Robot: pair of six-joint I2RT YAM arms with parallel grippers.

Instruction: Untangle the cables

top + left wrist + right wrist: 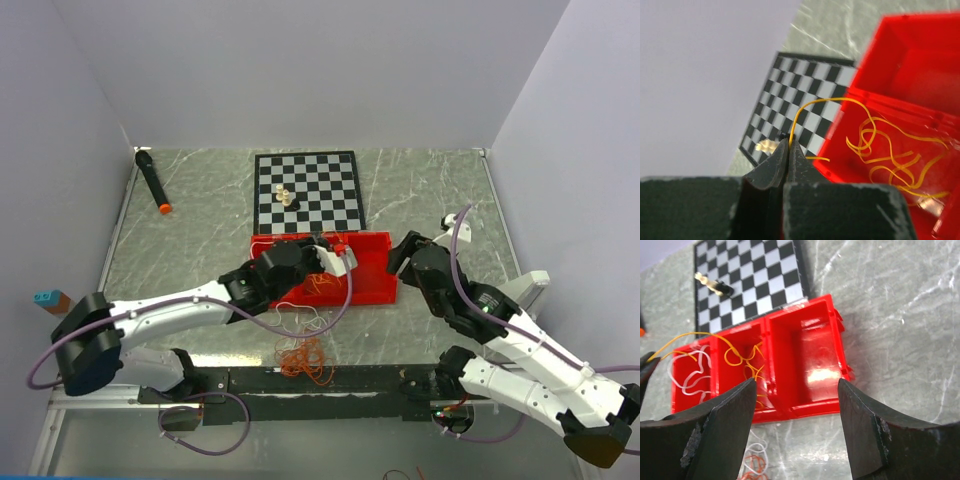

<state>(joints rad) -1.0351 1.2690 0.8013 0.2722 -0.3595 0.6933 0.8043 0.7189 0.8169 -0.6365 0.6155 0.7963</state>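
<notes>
Presently we are entering, item first, the yellow-orange cable point(840, 99): one end is sitting in the left gripper point(790, 142), whose jaws are pressing together on it with no gap showing. From there the strand is arcing over a corner of the chessboard point(790, 95) and dropping into the red tray point(920, 60). In the right wrist view the rest of it is lying in loose, crossing loops in the tray's middle compartment. Next item, the white cable point(687, 375), is curling in the left compartment just beside those loops, with more white loops lying on the table point(200, 230) at the tray's near side. Third item, the red-orange cable point(305, 358), is heaped on the table nearer the arm bases, close to those white loops; whether the two are crossing is too small to tell. The right gripper point(796, 385) is hovering by the tray's right end with jaws spread wide, holding nothing. We are judging the step in hand to be the putting of the yellow strand into the tray's middle compartment. The next move is likely calling for the left jaws to open and let the strand go. The spread gripper would probably be steadying the tray or the remaining loops.
</notes>
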